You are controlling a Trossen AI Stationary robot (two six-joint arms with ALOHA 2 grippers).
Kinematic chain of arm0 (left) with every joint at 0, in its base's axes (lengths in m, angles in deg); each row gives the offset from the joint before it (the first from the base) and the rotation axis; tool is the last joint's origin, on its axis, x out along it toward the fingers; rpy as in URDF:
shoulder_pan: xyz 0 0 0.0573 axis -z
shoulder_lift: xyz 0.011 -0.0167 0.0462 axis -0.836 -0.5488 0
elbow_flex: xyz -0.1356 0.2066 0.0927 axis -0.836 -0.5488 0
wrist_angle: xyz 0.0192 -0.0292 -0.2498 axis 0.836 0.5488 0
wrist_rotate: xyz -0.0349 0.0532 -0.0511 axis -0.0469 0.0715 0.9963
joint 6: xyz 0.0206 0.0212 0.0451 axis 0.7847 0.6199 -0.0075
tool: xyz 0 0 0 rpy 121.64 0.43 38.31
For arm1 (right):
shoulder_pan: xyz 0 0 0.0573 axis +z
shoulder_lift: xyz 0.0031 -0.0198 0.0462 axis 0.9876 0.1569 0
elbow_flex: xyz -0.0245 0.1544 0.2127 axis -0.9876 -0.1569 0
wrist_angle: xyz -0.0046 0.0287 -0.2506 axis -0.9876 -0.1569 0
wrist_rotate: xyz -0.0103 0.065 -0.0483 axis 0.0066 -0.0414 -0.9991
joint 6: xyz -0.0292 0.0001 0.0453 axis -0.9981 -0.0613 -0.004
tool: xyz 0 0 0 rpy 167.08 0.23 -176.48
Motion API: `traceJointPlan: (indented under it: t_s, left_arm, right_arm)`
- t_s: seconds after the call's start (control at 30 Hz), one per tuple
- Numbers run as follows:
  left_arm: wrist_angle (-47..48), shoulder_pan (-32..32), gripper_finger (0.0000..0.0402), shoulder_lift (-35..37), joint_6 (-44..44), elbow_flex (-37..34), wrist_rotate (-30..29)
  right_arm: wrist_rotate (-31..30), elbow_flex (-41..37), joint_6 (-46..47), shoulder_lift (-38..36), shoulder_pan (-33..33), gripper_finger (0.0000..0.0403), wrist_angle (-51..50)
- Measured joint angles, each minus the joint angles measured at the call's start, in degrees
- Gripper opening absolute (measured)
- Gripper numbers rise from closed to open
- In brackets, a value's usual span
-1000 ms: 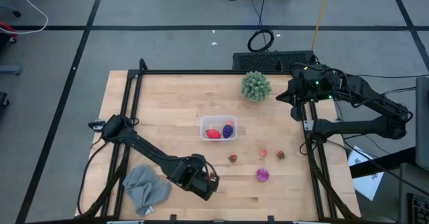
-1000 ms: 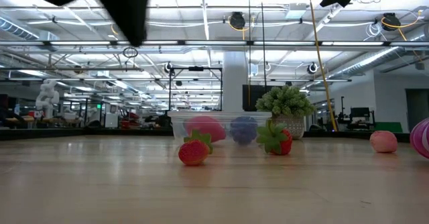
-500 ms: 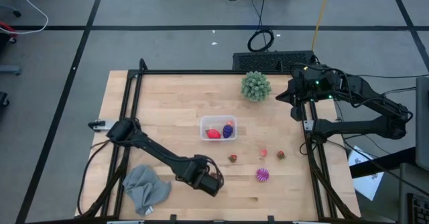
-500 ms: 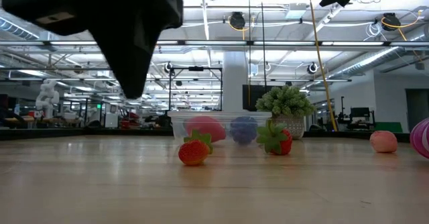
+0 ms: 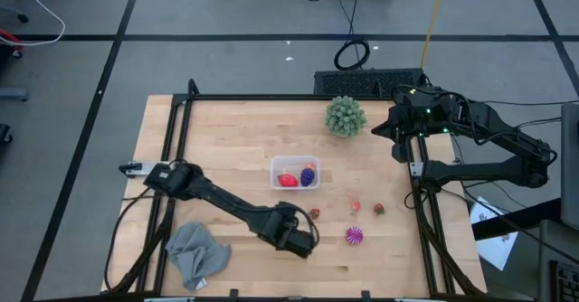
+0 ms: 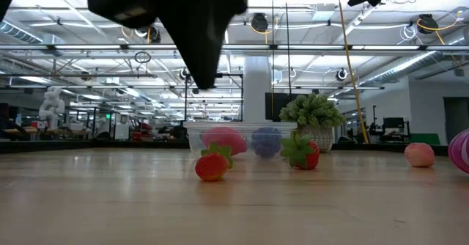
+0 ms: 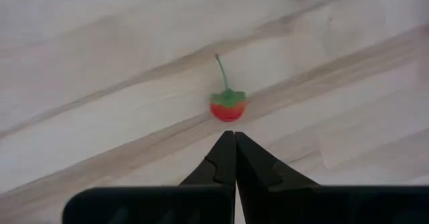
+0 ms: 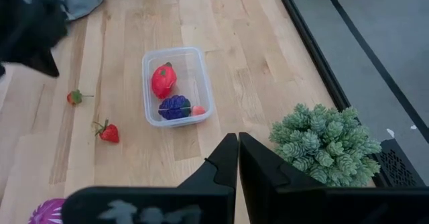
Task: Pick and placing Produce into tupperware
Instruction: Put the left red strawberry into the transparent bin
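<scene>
The clear tupperware (image 5: 295,173) (image 8: 175,83) sits mid-table and holds a red piece, a dark purple piece and a small red one. Loose on the wood lie a small red fruit with green cap and stem (image 5: 314,213) (image 7: 228,106), a pink piece (image 5: 355,207), a strawberry (image 5: 379,209) and a striped magenta piece (image 5: 354,237). My left gripper (image 5: 306,240) (image 7: 234,140) (image 6: 196,83) is shut and hovers above the table just near-left of the small red fruit, touching nothing. My right gripper (image 5: 395,128) (image 8: 238,143) is shut and waits high at the far right.
A green spiky ball (image 5: 345,115) stands at the far edge beside the right arm. A grey cloth (image 5: 197,252) lies crumpled at the near left corner. A black frame (image 5: 185,112) borders the table's sides. Bare wood lies left of the tupperware.
My left gripper has swept toward the table's right along the near side, away from the grey cloth and toward the small red fruit, its fingers staying shut. The produce and the tupperware have not moved.
</scene>
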Motion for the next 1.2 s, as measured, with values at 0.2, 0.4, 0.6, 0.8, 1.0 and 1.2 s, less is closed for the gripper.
traceJointPlan:
  t_s: [0.2, 0.4, 0.6, 0.8, 1.0, 1.2]
  left_arm:
    - [0.36, -1.24, 0.0000, -5.07, 5.69, 3.92, 4.29]
    - [0.34, -0.70, 0.0000, -4.70, 6.15, 4.09, 3.26]
    - [0.27, -0.21, 0.0000, -4.59, 6.22, 4.09, 3.08]
    - [0.21, -0.21, 0.0001, -4.57, 9.30, 4.09, 3.06]
    - [0.10, -0.21, 0.0015, -4.57, 9.60, 4.09, 3.04]
    - [0.03, -0.21, 0.0058, -4.57, 9.58, 4.08, 2.98]
  right_arm:
    - [0.00, 0.02, 0.50, 0.00, 0.00, 0.0004, 0.24]
    - [0.00, 0.00, 0.52, -0.02, 0.00, 0.0004, 0.22]
    - [0.00, 0.00, 0.52, -0.02, 0.00, 0.0004, 0.23]
    - [0.00, 0.00, 0.52, -0.02, 0.00, 0.0004, 0.22]
    - [0.00, 0.00, 0.52, -0.02, 0.00, 0.0004, 0.22]
    - [0.00, 0.00, 0.52, -0.02, 0.00, 0.0004, 0.22]
